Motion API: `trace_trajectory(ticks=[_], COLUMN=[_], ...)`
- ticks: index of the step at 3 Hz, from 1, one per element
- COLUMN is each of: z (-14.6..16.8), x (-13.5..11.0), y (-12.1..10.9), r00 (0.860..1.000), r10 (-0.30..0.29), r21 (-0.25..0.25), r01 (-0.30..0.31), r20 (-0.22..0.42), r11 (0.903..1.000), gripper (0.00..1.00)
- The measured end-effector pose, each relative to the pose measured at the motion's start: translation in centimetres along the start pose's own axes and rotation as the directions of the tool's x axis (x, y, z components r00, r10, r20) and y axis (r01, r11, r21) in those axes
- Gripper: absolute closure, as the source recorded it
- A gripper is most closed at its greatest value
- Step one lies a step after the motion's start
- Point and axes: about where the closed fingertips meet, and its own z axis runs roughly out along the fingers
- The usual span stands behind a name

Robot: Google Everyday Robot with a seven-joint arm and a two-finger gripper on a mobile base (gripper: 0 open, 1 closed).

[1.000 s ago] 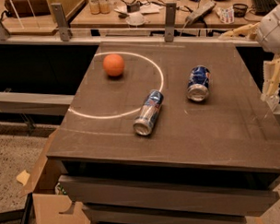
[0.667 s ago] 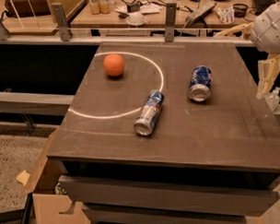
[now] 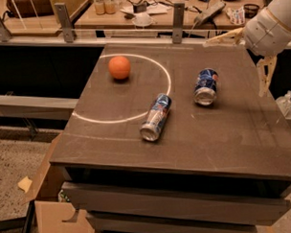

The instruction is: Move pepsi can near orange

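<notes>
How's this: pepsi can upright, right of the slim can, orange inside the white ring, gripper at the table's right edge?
No. Camera view: pepsi can lies on its side, not upright. Rest holds: right of the slim can, orange inside the white ring, gripper at the right edge.

A dark brown desk (image 3: 223, 135) stands over stacked drawer-like tiers (image 3: 177, 203). Behind it run metal posts (image 3: 178, 21) and a cluttered wooden workbench (image 3: 113, 19). Speckled floor (image 3: 13, 156) and a cardboard box (image 3: 58, 222) lie at left. The gripper (image 3: 234, 67) hangs, fingers spread, at the desk's far right corner.
</notes>
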Motion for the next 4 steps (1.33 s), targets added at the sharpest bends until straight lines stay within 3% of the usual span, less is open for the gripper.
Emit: trace_trajectory(ticks=[1, 2, 3, 4], z=[1.6, 3.7, 5.6, 7.1], x=[1.2, 2.8, 4.0, 4.8], y=[-1.2, -2.1, -2.0, -1.7], r00=[0.987, 0.961, 0.943, 0.934], r10=[-0.161, -0.275, -0.332, -0.357], r21=[-0.01, -0.044, -0.101, -0.16], r01=[0.161, 0.276, 0.332, 0.354], r20=[0.015, 0.018, 0.017, 0.017], r11=[0.9869, 0.9602, 0.9378, 0.9213], gripper=[0.0, 0.0, 0.0, 0.15])
